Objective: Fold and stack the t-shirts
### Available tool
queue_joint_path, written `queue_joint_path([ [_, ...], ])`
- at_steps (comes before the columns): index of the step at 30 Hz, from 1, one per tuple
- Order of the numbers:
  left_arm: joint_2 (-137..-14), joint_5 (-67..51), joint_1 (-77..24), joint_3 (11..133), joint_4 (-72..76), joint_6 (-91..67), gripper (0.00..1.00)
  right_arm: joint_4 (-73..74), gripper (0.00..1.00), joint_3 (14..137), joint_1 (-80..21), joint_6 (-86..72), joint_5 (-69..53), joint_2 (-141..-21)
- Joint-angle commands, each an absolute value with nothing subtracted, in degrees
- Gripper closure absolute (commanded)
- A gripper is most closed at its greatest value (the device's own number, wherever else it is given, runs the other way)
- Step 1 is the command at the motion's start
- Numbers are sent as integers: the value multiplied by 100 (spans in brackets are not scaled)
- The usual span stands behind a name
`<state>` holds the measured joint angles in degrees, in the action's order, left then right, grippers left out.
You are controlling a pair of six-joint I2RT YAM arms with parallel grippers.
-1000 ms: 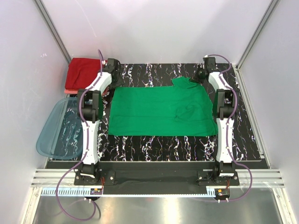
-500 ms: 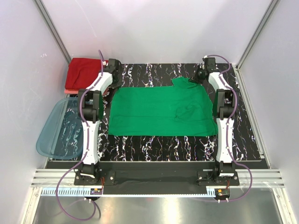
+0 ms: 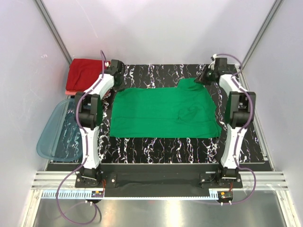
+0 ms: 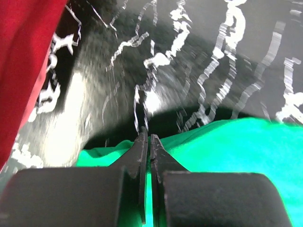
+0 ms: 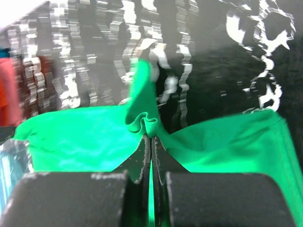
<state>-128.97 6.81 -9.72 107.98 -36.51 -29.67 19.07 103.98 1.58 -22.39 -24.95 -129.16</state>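
A bright green t-shirt [image 3: 161,111] lies spread flat across the middle of the black marbled table [image 3: 156,149]. My left gripper [image 3: 116,79] is at the shirt's far left corner. In the left wrist view its jaws [image 4: 147,138] are shut on the green cloth [image 4: 227,146] at its edge. My right gripper [image 3: 205,77] is at the far right corner. Its jaws [image 5: 150,137] are shut on a bunched fold of the green t-shirt [image 5: 147,122]. A folded dark red t-shirt [image 3: 83,73] lies at the far left corner, with a salmon-pink edge [image 3: 70,90] showing under it.
A translucent blue plastic tub [image 3: 57,130] sits at the table's left edge, in front of the folded red t-shirt [image 4: 23,56]. White walls and metal frame posts enclose the table on three sides. Both arm bases stand at the near edge.
My left gripper has shut on the shirt's far left corner. Both arms have swung outward, the right elbow to the right, and the shirt's far right corner has shifted slightly right.
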Motion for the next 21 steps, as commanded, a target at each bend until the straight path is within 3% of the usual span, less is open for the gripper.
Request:
queue_joint_path([
  [1,-11998,615,-1002,10452,-3498,-2979,100,1468,100,10012,141,-1899,-2812,-11945],
  [10,-10540,650,-1081,8827,-3165,-2988,100,1380,100,8220,141,-1872,-2875,-10540],
  [21,-8834,800,-1107,6304,-2278,-3014,100,1082,100,4927,88,-2300,-1628,-7333],
])
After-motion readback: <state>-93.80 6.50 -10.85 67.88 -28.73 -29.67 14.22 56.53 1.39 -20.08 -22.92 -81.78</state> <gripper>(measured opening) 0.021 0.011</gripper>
